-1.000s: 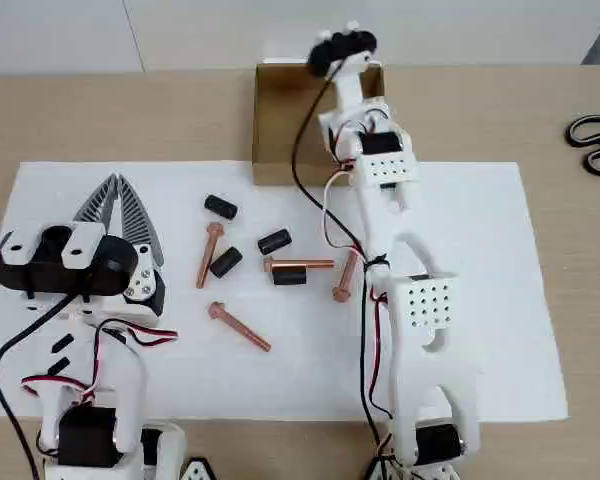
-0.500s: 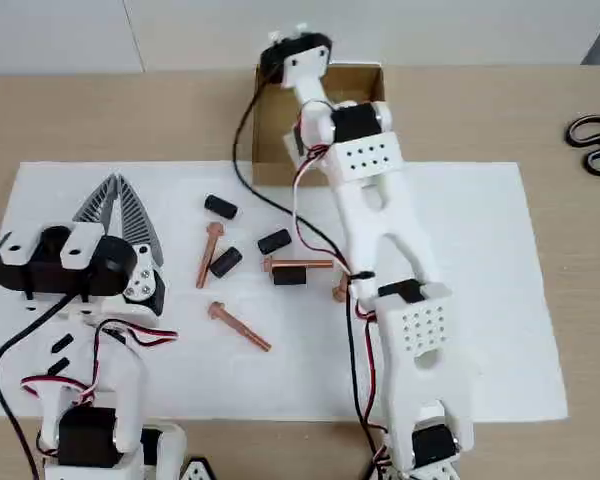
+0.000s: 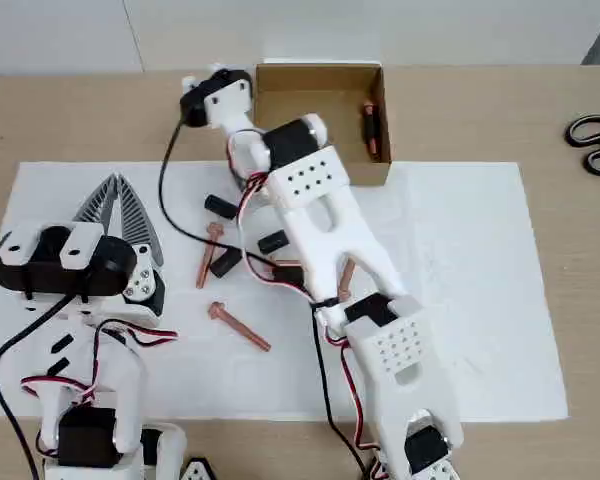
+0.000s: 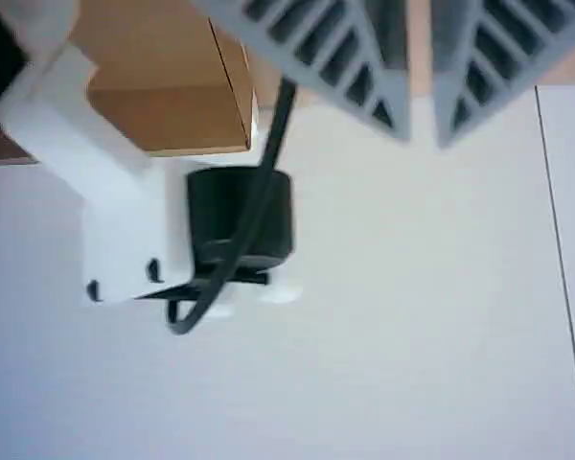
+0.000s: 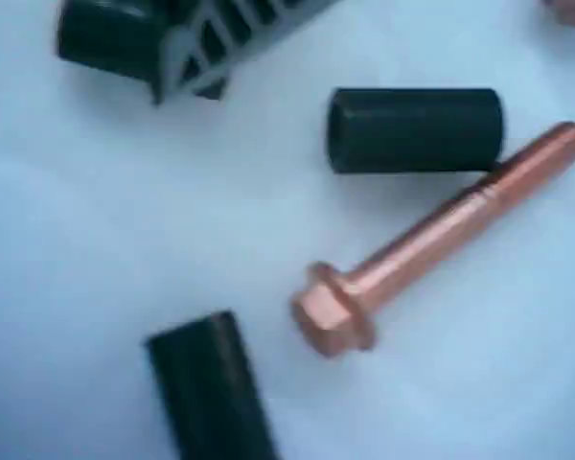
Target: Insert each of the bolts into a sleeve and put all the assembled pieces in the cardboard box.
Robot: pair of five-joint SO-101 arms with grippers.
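The cardboard box (image 3: 320,110) stands at the back, and one bolt in a sleeve (image 3: 370,130) lies against its right wall. On the white sheet lie loose black sleeves (image 3: 220,207) (image 3: 273,241) (image 3: 225,262) and copper bolts (image 3: 210,255) (image 3: 240,327) (image 3: 345,280). My right arm (image 3: 310,190) stretches across them to the left of the box. My right gripper (image 5: 220,48) hangs just above a bolt (image 5: 431,249) lying between two sleeves (image 5: 412,129) (image 5: 211,393). My left gripper (image 3: 116,200) (image 4: 422,139) rests shut and empty at the sheet's left.
Black scissors (image 3: 595,140) lie at the far right of the wooden table. The white sheet (image 3: 480,300) is bare along its right edge. A loose bolt and a loose sleeve lie partly under the right arm. The left wrist view shows the box corner (image 4: 163,86).
My right arm has swung left, from above the box to above the loose sleeves and bolts. An assembled piece now shows inside the box. The left arm has not moved.
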